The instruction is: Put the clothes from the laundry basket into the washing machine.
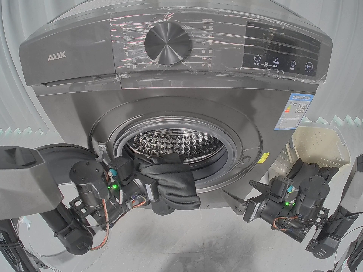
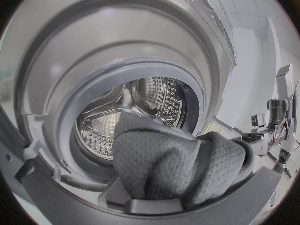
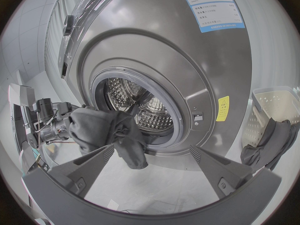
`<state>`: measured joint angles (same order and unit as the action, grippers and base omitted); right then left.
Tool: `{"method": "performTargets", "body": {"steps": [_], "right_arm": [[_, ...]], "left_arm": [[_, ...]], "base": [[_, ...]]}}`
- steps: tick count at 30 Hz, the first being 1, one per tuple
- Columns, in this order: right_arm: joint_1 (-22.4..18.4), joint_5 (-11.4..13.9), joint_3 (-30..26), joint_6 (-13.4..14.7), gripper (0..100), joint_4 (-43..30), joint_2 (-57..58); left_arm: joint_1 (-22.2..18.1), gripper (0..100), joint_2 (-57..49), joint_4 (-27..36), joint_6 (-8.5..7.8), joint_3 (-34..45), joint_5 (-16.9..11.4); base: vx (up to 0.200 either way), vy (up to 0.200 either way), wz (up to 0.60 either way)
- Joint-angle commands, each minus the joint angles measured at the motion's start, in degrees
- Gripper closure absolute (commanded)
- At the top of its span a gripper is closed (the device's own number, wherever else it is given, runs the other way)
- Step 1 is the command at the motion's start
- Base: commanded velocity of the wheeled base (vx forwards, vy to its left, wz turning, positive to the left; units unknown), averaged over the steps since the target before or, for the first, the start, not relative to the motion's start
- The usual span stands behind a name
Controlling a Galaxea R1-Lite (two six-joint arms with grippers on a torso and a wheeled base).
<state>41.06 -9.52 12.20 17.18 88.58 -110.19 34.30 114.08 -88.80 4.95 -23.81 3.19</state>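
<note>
The washer (image 1: 227,102) stands front-on with its round port uncovered. Its door (image 1: 60,153) is swung wide to the robot's left. Through the port shows the steel drum (image 1: 174,142).

The pale floor (image 1: 189,238) runs under both arms.

A cream basket (image 1: 321,144) with perforated walls sits on the floor just beside the washer's right side. A second cloth (image 3: 272,138), dark, is draped over its near rim, and part of it hangs down the outside wall.

The cloth (image 1: 174,178), a dark knit bundle, is up in the air at the lower left of the port, in front of the drum and not yet inside it. Whether it touches the grey seal cannot be told.

The left gripper (image 1: 162,189) points toward the port from the door side. Its jaws are clenched on the cloth, which is bunched over and around them so that they are almost wholly hidden. One fold rises above the jaws toward the port's lip and a tail hangs below them, clear of the floor.

The right gripper (image 1: 242,195) is low, between the port and the basket. Its jaws are spread wide with nothing between them, well apart from the cloth and near the second cloth.
</note>
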Motion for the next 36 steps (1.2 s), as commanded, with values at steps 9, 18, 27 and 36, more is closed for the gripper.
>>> {"method": "performTargets", "body": {"steps": [9, 18, 27, 36], "right_arm": [[0.51, 0.03, -0.34, -0.13, 0, 0.02, 0.94], [0.43, 0.12, -0.34, -0.13, 0, 0.02, 0.94], [0.16, 0.29, -0.34, -0.04, 0, 0.02, 0.5], [0.43, 0.29, -0.78, -0.04, 0, -0.07, 0.24]], "left_arm": [[0.59, 100, 15.12, 0.11, 1.99, -18.82, -3.9], [0.06, 100, 23.47, 0.55, 2.87, -30.95, -2.84], [-1.17, 100, 28.39, 5.56, 2.87, -43.08, -1.52], [-3.72, 100, 32.96, 15.85, 2.35, -54.85, -0.65]], "base": [[0.0, 0.0, 0.0], [0.0, 0.0, 0.0], [0.0, 0.0, 0.0], [0.0, 0.0, 0.0]]}}
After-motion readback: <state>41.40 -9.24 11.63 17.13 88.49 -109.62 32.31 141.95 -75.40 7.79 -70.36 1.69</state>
